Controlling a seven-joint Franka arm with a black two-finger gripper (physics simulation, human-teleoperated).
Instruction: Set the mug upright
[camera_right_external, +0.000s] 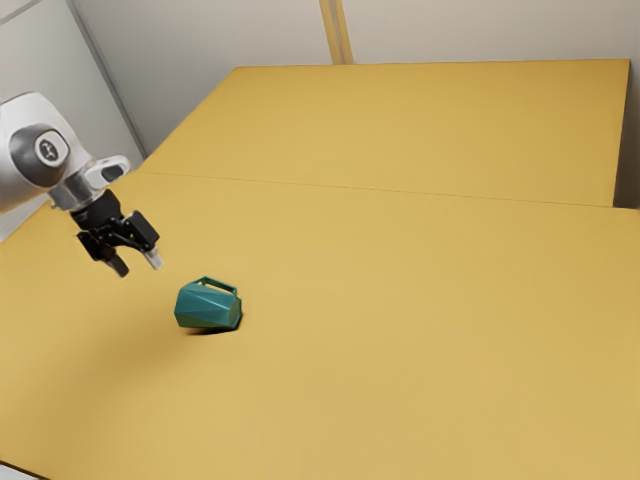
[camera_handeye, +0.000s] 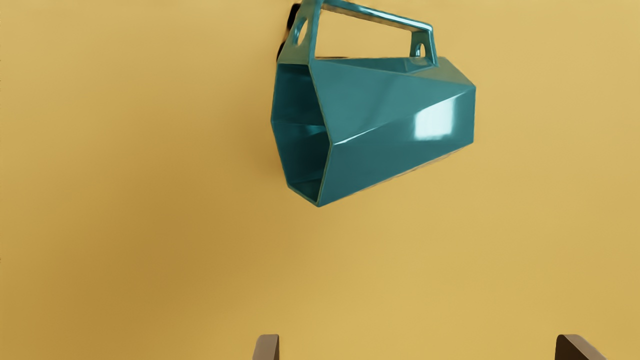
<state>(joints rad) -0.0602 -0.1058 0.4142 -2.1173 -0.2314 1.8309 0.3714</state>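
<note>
White and grey, the arm (camera_right_external: 40, 108) comes in at the exterior view's left, and slopes down to a black end effector (camera_right_external: 138, 265). Its fingers stand wide apart, with nothing between them, above the left part of the yellow desk (camera_right_external: 400, 380). One fingertip looks pale in that view, the other dark.

Just to the right of the end effector, and a little nearer, is the teal mug (camera_right_external: 208, 310). It lies on its side on the desk, not upright, and apart from the fingers. Its handle (camera_right_external: 222, 285) runs along the upper, far side of the body. A thin dark shadow lies under the mug's near side.

In the wrist view the mug lies ahead of the two fingertips, well clear of both. Its open mouth (camera_handeye: 302, 135) is dark inside and turned toward the side of the brown fingertip (camera_handeye: 266, 349); the closed end points the other way. The body is faceted and narrows toward that closed end, with a bright reflection on one facet.

Farther off, a fine seam crosses the desk from left to right. Behind the desk's far edge is a grey wall (camera_right_external: 480, 30), with a yellow strip (camera_right_external: 337, 30) running up it. The desk continues to the exterior view's right, where a dark gap shows beside its far part.
</note>
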